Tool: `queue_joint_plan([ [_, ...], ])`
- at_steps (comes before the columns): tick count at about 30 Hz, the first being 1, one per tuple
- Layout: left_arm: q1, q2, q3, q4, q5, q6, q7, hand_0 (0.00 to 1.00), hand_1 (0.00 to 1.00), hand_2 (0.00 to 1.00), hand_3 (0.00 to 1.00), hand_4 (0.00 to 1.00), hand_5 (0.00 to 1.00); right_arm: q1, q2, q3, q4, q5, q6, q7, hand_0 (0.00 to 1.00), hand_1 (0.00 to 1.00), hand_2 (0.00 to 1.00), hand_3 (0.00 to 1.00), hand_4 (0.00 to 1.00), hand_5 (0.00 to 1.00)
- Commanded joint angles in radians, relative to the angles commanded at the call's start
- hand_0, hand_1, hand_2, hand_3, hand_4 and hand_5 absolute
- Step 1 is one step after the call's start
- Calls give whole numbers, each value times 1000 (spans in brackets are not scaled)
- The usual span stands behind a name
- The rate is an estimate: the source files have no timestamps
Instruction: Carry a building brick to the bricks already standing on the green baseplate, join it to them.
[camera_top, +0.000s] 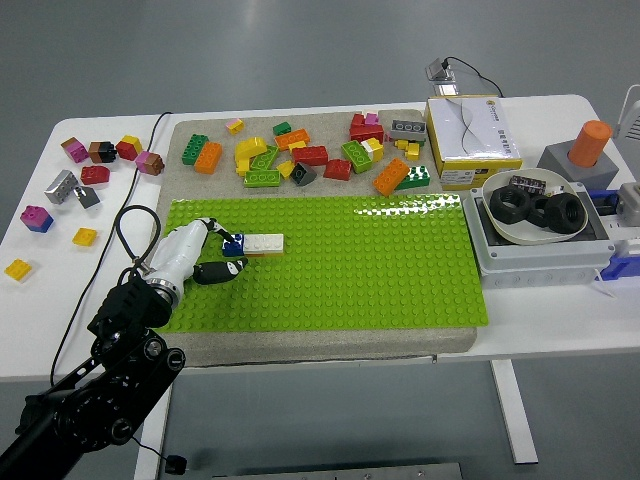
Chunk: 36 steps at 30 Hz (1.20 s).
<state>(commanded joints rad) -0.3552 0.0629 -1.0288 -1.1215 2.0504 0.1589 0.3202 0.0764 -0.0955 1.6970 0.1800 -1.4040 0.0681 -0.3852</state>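
Note:
A blue brick (235, 243) stands on the green baseplate (340, 270), joined end to end with a white brick (263, 242) on its right. My left hand (222, 252) lies on the baseplate just left of the blue brick. Its fingers (224, 233) reach to the brick's upper left corner and the black thumb (224, 269) lies below it, apart from it. The hand is loosely open and holds nothing. My right hand is out of view.
Several loose bricks (310, 155) lie on the grey mat behind the baseplate, and more (80, 170) on the table at far left. A yellow-white box (470, 135) and a grey tray with a bowl of black rings (535, 210) stand at right.

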Motion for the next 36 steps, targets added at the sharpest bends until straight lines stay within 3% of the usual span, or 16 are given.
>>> queue_joint_plan([
  [27,-2,3,20,4,16,11,-14,998,932,912,588,790,337,-2,5,-3,0,6,-1,2,649,624,623,718,803,998],
  [36,-1,1,7,-32,28,28,-33,998,923,904,570,776,324,-4,2,-4,0,10,-2,1,649,623,622,718,802,998],
])
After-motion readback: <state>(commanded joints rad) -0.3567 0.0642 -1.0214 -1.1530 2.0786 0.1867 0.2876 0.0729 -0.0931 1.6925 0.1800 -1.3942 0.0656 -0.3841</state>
